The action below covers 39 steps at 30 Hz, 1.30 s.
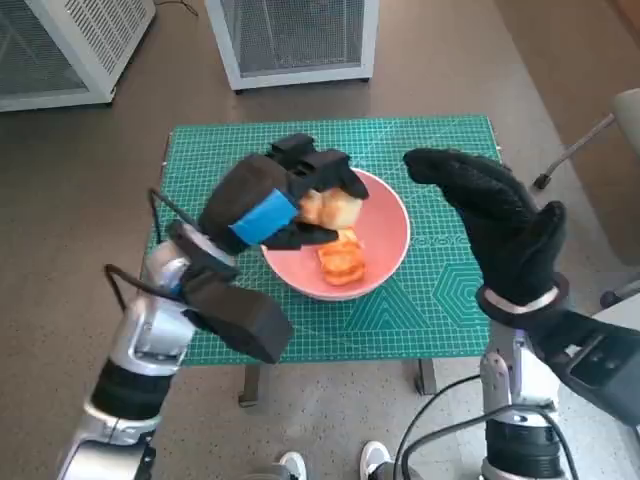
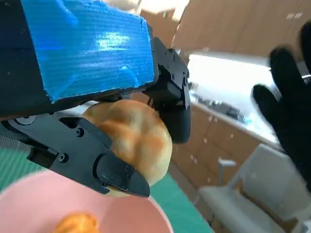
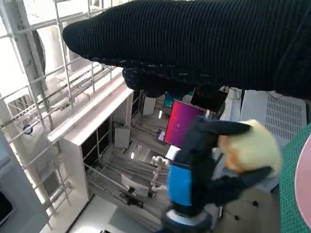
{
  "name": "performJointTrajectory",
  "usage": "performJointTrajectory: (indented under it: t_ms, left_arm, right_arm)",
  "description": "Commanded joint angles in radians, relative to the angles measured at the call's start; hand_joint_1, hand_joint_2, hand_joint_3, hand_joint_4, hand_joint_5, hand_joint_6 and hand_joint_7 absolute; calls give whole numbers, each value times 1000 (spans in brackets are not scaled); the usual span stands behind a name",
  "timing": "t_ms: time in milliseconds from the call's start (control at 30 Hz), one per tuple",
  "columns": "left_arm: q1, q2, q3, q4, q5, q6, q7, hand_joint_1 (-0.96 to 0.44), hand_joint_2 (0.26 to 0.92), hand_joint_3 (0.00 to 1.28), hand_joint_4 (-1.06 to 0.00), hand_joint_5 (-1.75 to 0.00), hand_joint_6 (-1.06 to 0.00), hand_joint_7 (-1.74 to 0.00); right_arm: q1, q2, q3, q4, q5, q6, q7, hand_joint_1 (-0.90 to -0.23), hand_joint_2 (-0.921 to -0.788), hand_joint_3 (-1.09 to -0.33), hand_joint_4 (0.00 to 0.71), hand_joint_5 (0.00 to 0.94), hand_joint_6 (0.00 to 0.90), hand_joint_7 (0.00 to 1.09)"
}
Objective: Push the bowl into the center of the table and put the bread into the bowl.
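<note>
Left hand (image 1: 285, 195): farther from the head camera, gripping a bread roll (image 1: 332, 208) between its black fingers (image 2: 119, 174), holding it over the bowl.
Right hand (image 1: 495, 215): hovering beside the bowl, fingers spread, holding nothing.
Bowl (image 1: 392, 225): pink, sitting near mat centre, containing a second bread piece (image 1: 341, 262).
Mat (image 1: 450, 290): green, covering the table.

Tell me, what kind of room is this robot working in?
Probably a lab or workshop rather than a home. The table carries a green cutting mat printed with a grid, white perforated metal cabinets stand on the bare floor behind it, and the right wrist view shows white metal racking.
</note>
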Motion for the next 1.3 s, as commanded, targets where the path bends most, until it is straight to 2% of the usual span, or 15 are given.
performJointTrajectory:
  t_ms: [33, 233, 533, 1133, 1300]
  left_arm:
    - [2, -2, -6, -7, -13, 10, -28, -224, 898, 84, -255, -88, -268, -369]
    - [16, 4, -7, -40, -3, 40, -55, -384, 915, 49, -177, -10, -213, -230]
    - [51, -9, 19, -85, -44, 78, -67, -510, 921, 92, -182, -6, -240, -214]
    - [90, -21, 66, -131, -139, 107, -72, -531, 921, 116, -185, -4, -264, -207]
    - [119, -27, 141, -165, -249, 80, -68, -526, 921, 164, -170, -2, -268, -208]
  right_arm:
    - [21, -6, -8, 18, 6, -8, 8, -396, -921, -497, 498, 68, 64, 908]
    - [16, 0, -3, 22, -2, -9, 0, -390, -921, -500, 498, 70, 71, 896]
    - [13, 8, 6, 19, -6, -4, -8, -402, -921, -503, 495, 72, 73, 891]
    - [6, 10, 6, 25, 0, 3, -5, -386, -921, -508, 491, 79, 69, 895]
    - [1, 2, -6, 29, 3, 0, -5, -390, -921, -502, 492, 82, 78, 882]
